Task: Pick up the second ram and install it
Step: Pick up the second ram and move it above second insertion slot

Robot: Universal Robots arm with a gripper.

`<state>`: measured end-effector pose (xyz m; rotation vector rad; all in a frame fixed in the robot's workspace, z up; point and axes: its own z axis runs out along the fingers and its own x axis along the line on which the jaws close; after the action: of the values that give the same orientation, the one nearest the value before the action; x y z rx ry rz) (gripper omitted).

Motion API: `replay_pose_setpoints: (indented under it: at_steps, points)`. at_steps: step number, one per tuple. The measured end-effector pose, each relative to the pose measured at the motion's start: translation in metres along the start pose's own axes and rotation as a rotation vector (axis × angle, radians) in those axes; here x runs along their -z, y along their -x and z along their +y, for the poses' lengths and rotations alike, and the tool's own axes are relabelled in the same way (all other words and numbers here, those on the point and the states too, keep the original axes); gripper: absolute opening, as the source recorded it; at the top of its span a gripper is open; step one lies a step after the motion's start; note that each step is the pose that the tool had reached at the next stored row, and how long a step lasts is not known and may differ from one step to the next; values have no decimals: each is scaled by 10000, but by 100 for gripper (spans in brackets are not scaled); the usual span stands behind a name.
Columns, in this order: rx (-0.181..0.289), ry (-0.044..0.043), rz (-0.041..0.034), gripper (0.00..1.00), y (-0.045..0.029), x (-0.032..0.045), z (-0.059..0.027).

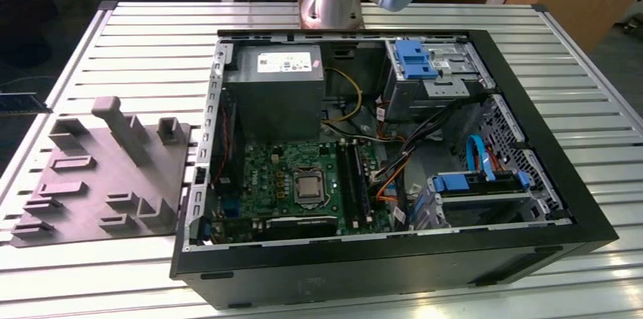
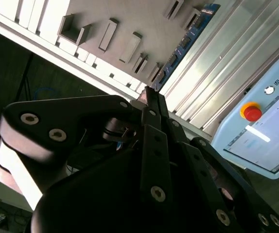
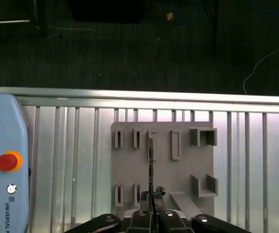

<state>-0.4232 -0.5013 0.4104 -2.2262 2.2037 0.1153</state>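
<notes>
**A:** What colour is the computer case (image 1: 402, 266)?

**B:** Black outside. Inside there's a green board (image 1: 266, 172), a grey power box (image 1: 273, 86) and 2 blue brackets at the exterior view's right, one higher (image 1: 414, 59), one lower (image 1: 472, 182).

**A:** The wires?

**B:** Orange (image 1: 392, 172) and yellow (image 1: 357, 93), plus a blue ribbon (image 1: 477, 155).

**A:** And the table (image 1: 141, 41)?

**B:** Silver, striped by long parallel slats. The tray (image 1: 101, 176) at the exterior view's left is plain grey.

**A:** The memory stick (image 2: 183, 43)?

**B:** Blue-edged, with a row of dark chips, in the second wrist view. The gripper (image 2: 148, 94) is black with silver screws.

**A:** The pendant (image 3: 13, 126)?

**B:** Pale blue-grey, with 1 red button (image 3: 4, 162) on an orange ring.
</notes>
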Motion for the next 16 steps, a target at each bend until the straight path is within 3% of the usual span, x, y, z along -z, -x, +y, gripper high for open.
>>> replay_pose_setpoints:
  at_steps: [9, 16]
  points:
    - [1, 2, 2, 13, 2, 31, -7]
    - [0, 0, 0, 13, 1, 36, -150]
